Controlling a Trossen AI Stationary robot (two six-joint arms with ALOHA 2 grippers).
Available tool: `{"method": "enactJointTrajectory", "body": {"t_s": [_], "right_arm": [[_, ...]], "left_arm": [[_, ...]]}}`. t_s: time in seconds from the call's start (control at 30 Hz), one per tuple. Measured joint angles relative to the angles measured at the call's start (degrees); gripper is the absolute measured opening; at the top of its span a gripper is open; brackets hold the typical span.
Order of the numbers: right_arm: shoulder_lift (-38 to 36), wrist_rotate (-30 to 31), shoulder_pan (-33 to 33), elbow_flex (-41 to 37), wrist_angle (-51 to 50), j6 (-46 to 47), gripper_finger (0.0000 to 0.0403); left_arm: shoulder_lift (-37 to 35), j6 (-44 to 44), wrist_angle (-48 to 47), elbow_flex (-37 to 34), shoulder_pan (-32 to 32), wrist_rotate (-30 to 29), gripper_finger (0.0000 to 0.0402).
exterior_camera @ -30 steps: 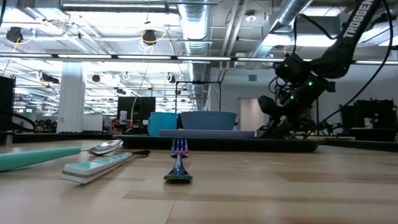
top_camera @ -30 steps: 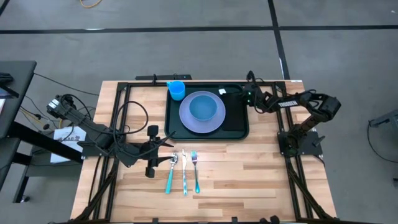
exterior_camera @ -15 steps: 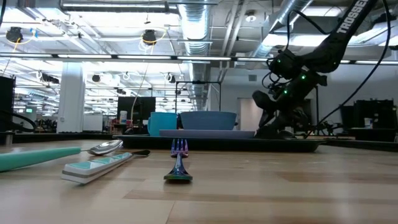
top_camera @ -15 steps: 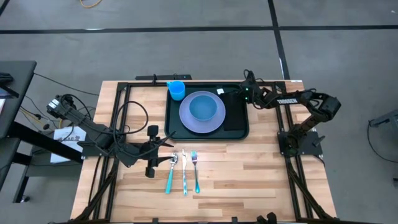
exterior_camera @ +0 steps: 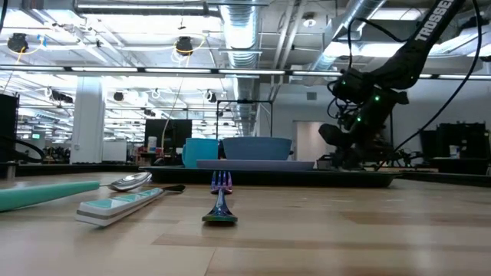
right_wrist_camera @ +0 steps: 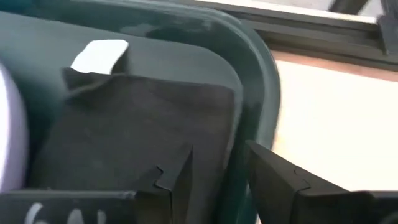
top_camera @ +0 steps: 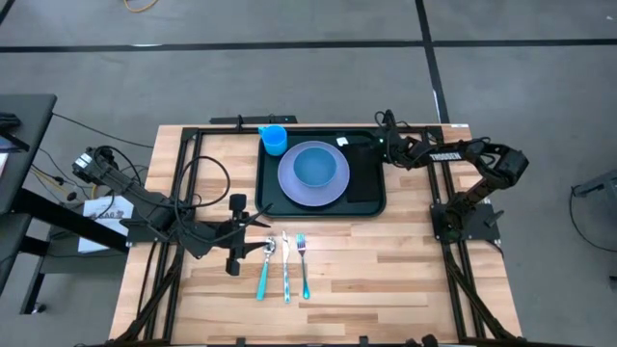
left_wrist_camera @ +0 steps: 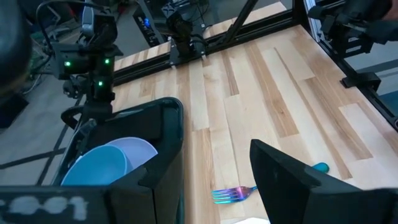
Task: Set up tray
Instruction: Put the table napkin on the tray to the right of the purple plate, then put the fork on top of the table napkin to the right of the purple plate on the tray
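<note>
Wooden surface (exterior_camera: 322, 238): lying nearest, a fork (exterior_camera: 220, 201) pointing its tines away; beside it a teal-handled knife (exterior_camera: 115, 206), a spoon (exterior_camera: 132, 181) and a teal handle (exterior_camera: 42, 193). Behind them, a dark tray (exterior_camera: 368, 178) carrying a lavender plate (exterior_camera: 253, 163), a blue bowl (exterior_camera: 256, 147) and a blue cup (exterior_camera: 200, 152). The right gripper (exterior_camera: 345, 157) is hanging low over the tray's far end, green lights glowing.

spoon (top_camera: 269, 249), knife (top_camera: 285, 267), fork (top_camera: 303, 262) on wooden table (top_camera: 405, 260)
</note>
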Motion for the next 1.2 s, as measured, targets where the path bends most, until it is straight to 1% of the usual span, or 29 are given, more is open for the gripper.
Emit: {"method": "enactJointTrajectory", "body": {"t_s": [0.2,0.3,0.4,0.57,0.73,0.83,0.9,0.97,1.0,1.07,1.13,1.2], "right_arm": [[-0.1,0.5,0.9,0.0,-1.4,0.0,0.0123],[-1.6,0.5,2.4,-0.1,-2.7,0.0,0.012],[-5.0,1.5,5.0,0.0,-4.1,-0.1,0.0118],[-13.6,1.6,11.0,0.0,-9.7,-0.6,0.0118],[-21.5,1.5,21.0,0.0,-15.5,4.1,0.0118],[-24.1,1.2,28.6,0.0,-15.9,9.1,0.0118],[-25.0,0.2,34.1,0.0,-15.2,11.8,0.0118],[-25.1,-0.1,39.9,0.0,-13.3,14.7,0.0118],[-25.0,0.0,42.9,0.0,-11.8,16.4,0.0118],[-24.3,0.4,48.4,0.0,-7.4,19.7,0.0118],[-22.8,2.6,53.6,0.0,-1.5,22.7,0.0118],[-20.8,6.1,58.2,0.0,5.2,24.8,0.0118]], "left_arm": [[0.0,0.8,0.0,0.0,0.0,0.0,0.0175],[0.0,0.8,0.0,0.0,0.0,0.0,0.0175],[0.0,0.9,0.1,0.0,0.0,-0.1,0.0175],[0.6,1.0,0.3,0.0,0.6,0.1,0.0175],[2.3,2.4,0.3,0.0,1.8,0.3,0.0175],[3.4,3.2,0.1,0.0,2.6,0.5,0.0175],[4.3,1.3,-0.2,0.0,2.8,0.5,0.0175],[4.7,1.9,1.0,0.0,2.8,-0.3,0.0175],[4.7,1.4,2.4,0.0,3.0,-1.8,0.0175],[4.5,-3.1,3.8,0.0,3.1,-6.7,0.0175],[3.5,-5.5,3.5,0.0,2.2,-12.2,0.0175],[1.3,-6.4,3.4,-0.4,0.1,-17.7,0.0175]]}}
